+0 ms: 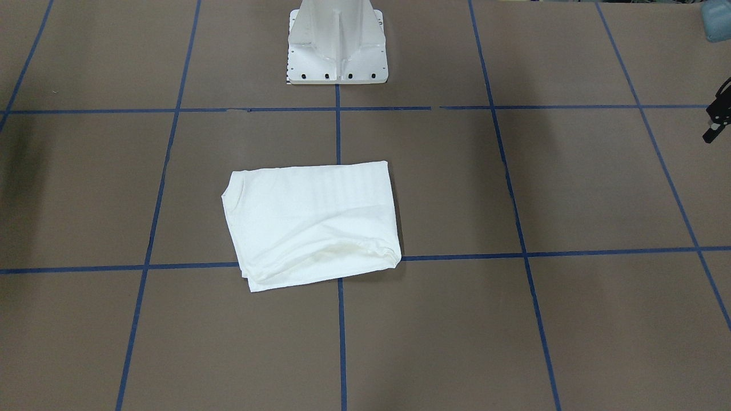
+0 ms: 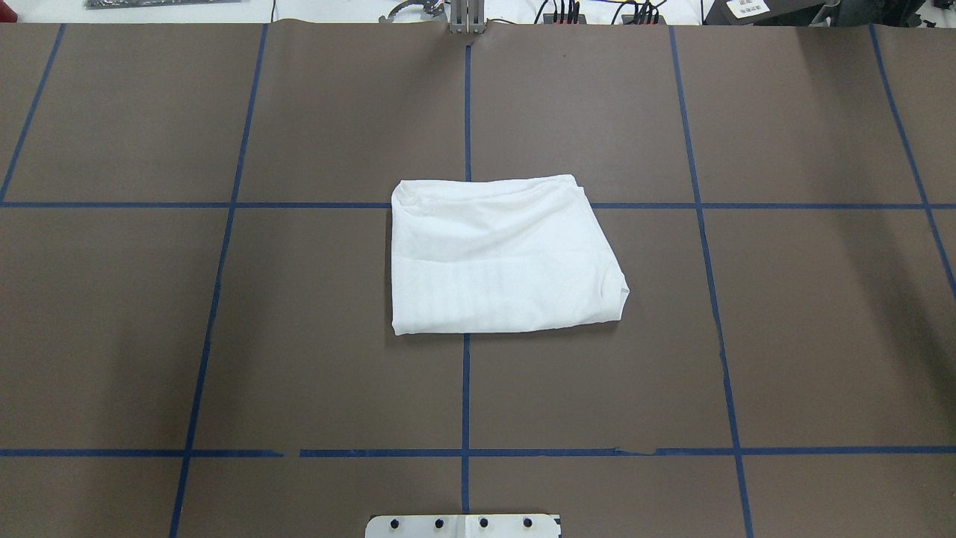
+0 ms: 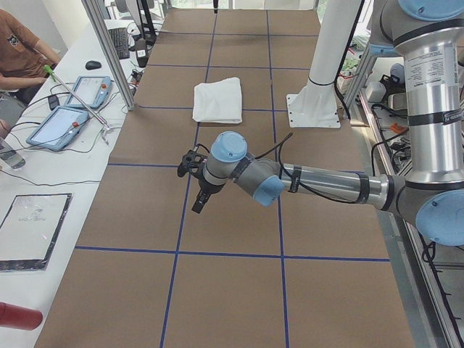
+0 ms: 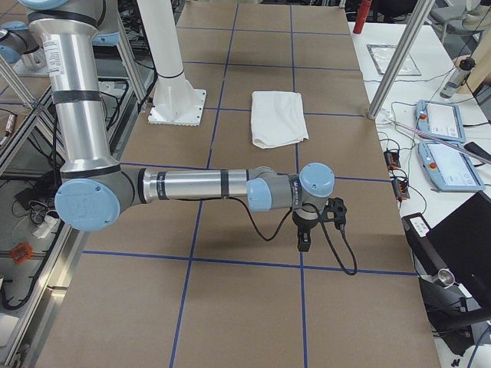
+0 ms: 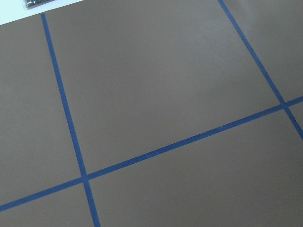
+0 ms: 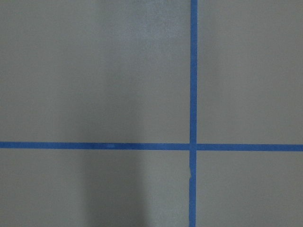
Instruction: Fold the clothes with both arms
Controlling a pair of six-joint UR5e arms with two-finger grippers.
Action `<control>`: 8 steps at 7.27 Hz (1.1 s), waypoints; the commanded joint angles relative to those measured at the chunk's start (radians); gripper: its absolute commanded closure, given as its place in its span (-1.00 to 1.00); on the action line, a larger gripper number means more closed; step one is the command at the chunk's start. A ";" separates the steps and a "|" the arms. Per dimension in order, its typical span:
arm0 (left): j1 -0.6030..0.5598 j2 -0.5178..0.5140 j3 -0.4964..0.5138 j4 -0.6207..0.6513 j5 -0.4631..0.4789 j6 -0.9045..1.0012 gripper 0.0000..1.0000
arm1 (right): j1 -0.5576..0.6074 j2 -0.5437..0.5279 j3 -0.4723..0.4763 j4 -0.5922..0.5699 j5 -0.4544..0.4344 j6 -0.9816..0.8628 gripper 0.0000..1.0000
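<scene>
white shirt [image 2: 500, 254], brown blue-gridded table [image 2: 336, 359]

You have the brown table [image 2: 336, 112] before you, evenly lit and crossed by a grid of blue tape lines [image 2: 466, 388]. Along its long edge across from your arms runs a white bench [image 3: 72, 174] carrying two blue-edged tablets [image 3: 61, 123]. A slanted aluminium post [image 3: 109, 54] rises where that bench meets the table, and a red cylinder [image 3: 18, 317] lies on the bench.
</scene>
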 commanded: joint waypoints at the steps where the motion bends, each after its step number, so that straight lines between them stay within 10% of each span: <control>1: -0.042 0.026 -0.049 0.094 -0.042 0.015 -1.00 | 0.004 -0.051 0.107 -0.017 -0.006 -0.020 -1.00; 8: -0.266 0.088 -0.043 0.275 -0.048 0.189 -1.00 | -0.015 -0.157 0.249 -0.103 -0.018 -0.038 -1.00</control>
